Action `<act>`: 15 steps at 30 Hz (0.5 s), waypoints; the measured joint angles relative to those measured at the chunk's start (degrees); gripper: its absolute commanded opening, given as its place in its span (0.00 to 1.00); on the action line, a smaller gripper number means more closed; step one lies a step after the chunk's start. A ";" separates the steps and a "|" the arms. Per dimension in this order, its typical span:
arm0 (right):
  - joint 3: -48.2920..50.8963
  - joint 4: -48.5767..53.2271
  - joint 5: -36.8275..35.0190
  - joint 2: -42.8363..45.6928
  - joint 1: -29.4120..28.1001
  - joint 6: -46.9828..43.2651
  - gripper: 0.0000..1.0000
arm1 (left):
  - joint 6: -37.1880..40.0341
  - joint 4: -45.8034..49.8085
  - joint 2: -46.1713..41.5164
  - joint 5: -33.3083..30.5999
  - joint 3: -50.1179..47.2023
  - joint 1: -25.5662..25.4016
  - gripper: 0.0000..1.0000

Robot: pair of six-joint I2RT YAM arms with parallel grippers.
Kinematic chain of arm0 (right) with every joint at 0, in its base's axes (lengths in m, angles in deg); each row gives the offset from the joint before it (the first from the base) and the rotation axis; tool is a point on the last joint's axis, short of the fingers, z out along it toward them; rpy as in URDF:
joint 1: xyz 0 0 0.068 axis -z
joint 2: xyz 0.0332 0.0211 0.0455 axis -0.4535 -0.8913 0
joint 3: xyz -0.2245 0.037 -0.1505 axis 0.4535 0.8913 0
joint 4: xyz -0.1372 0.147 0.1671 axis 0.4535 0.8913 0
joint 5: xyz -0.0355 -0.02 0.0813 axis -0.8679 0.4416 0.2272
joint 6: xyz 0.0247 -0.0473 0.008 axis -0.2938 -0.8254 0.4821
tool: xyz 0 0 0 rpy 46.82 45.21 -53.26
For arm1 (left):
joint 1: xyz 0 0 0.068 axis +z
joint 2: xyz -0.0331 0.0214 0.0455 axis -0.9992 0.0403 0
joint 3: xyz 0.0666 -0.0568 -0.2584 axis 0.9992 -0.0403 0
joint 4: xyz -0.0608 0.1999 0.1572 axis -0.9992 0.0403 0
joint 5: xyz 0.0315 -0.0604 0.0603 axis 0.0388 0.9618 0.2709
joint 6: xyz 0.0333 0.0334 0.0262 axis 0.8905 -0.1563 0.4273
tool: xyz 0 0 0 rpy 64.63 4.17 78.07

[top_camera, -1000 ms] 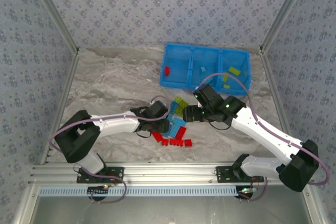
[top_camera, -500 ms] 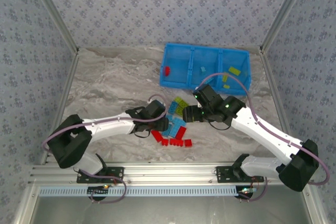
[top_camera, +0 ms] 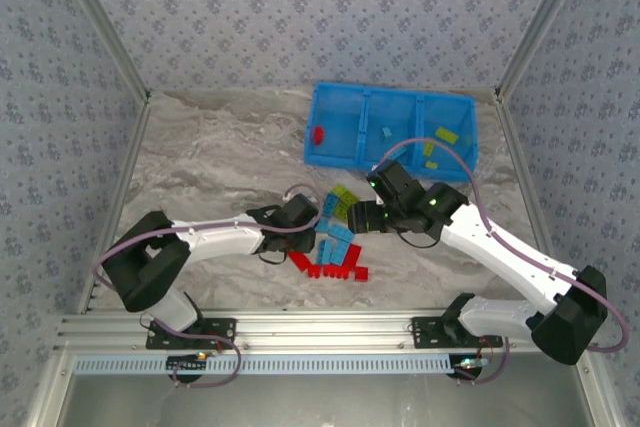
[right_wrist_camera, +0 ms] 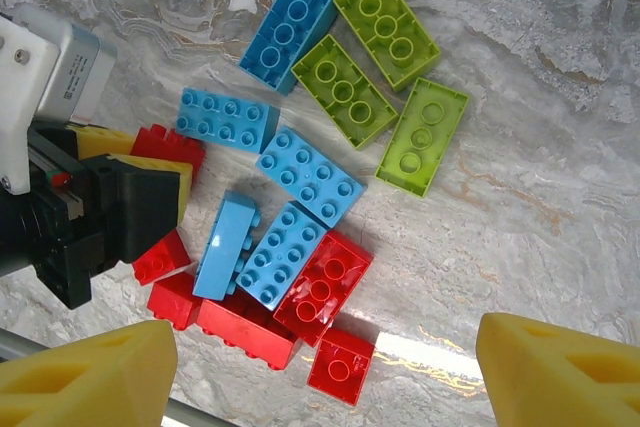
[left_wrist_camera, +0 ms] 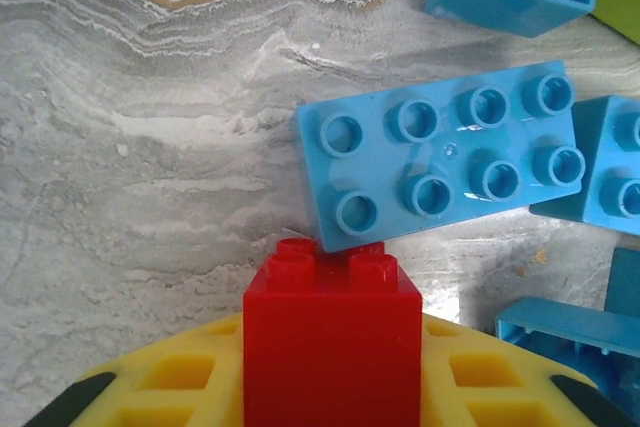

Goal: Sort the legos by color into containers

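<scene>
My left gripper [left_wrist_camera: 331, 367] is shut on a small red lego [left_wrist_camera: 331, 332] held between its yellow fingers [left_wrist_camera: 165, 387]. The lego's studs touch a light blue lego [left_wrist_camera: 440, 159] lying on the table. In the top view this gripper [top_camera: 302, 228] sits at the left edge of the loose pile of legos [top_camera: 336, 247]. My right gripper [right_wrist_camera: 320, 377] hangs open above the pile, over red legos [right_wrist_camera: 322, 285], light blue legos [right_wrist_camera: 309, 174] and yellow-green legos [right_wrist_camera: 345, 90]. The blue three-compartment tray [top_camera: 364, 98] holds a red lego [top_camera: 317, 133] on the left, a blue one [top_camera: 385, 132] in the middle and yellow-green ones [top_camera: 445, 135] on the right.
The left gripper's black and white body [right_wrist_camera: 70, 177] shows at the left of the right wrist view, close beside the pile. Metal frame posts [top_camera: 100, 37] and patterned walls bound the marbled table [top_camera: 220, 157]. An aluminium rail [top_camera: 320, 332] runs along the near edge.
The left arm swung out to the left and came back, its gripper staying at the pile's left edge. The right arm has not moved.
</scene>
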 measured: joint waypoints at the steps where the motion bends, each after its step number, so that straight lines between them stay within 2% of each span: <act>1: -0.07 0.07 -0.02 0.00 -0.07 0.15 0.81 | -0.13 0.00 -0.17 0.02 0.00 0.00 0.23; 8: -0.70 -1.03 0.11 1.44 -2.19 0.20 0.81 | 0.50 2.78 -8.92 -0.81 1.66 -0.02 0.23; 11: -0.55 -3.69 0.24 4.31 -2.89 0.35 0.81 | 3.37 3.04 -10.51 -3.67 8.41 0.52 0.24; 15: 0.24 -7.63 -0.76 9.05 -3.17 0.44 0.83 | 6.93 1.16 -4.50 -4.66 21.14 5.14 0.23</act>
